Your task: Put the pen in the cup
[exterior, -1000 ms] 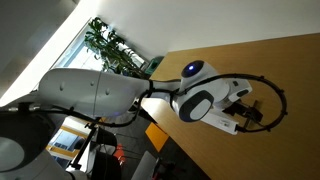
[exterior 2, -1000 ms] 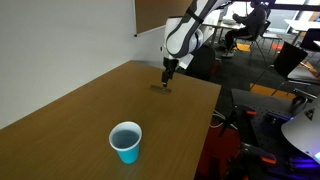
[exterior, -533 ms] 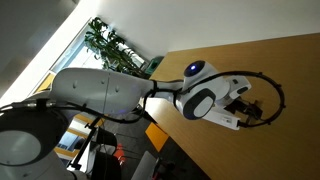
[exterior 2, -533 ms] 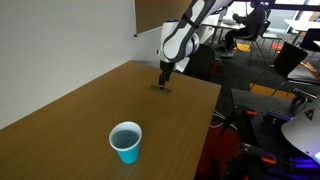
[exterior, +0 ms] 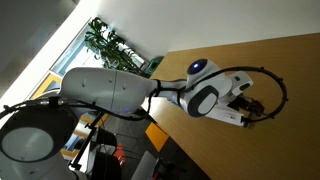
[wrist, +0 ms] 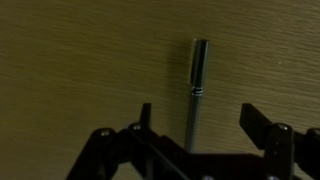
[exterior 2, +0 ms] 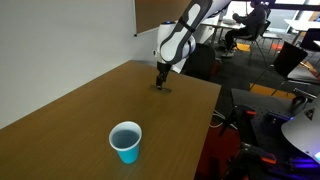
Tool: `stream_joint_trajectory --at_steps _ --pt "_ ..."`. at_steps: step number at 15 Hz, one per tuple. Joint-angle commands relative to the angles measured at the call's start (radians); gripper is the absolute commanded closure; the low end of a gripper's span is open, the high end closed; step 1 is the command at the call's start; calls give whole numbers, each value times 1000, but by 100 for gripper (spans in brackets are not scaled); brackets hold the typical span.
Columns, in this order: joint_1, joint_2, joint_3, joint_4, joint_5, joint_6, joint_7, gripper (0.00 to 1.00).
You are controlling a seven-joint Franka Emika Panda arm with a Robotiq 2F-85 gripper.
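The pen (wrist: 196, 90) is a thin dark stick with a metal end, lying flat on the wooden table in the wrist view. My gripper (wrist: 200, 118) is open, its two fingers on either side of the pen and apart from it. In an exterior view my gripper (exterior 2: 161, 82) hangs low over the far end of the table, where the pen is a small dark mark (exterior 2: 161, 88). The light-blue cup (exterior 2: 125, 141) stands upright and empty near the front of the table, far from the gripper. In an exterior view the gripper (exterior: 252, 110) is visible at the end of the arm.
The wooden table (exterior 2: 90, 110) ends at an edge on the right side (exterior 2: 205, 130). Beyond it are office chairs and equipment (exterior 2: 270, 60). A potted plant (exterior: 115, 45) stands by the window behind the arm.
The gripper has shifted slightly toward the left and a little lower over the pen. The pen and the cup have not moved.
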Motion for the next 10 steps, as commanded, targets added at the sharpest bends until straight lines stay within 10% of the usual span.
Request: stream_joint_trajectory --at_steps 1,5,10 --pt "21 34 -19 47 -25 -1 31 10" --pt "26 57 -23 76 -29 -9 36 15" --pt "31 76 -25 104 -30 -16 38 63"
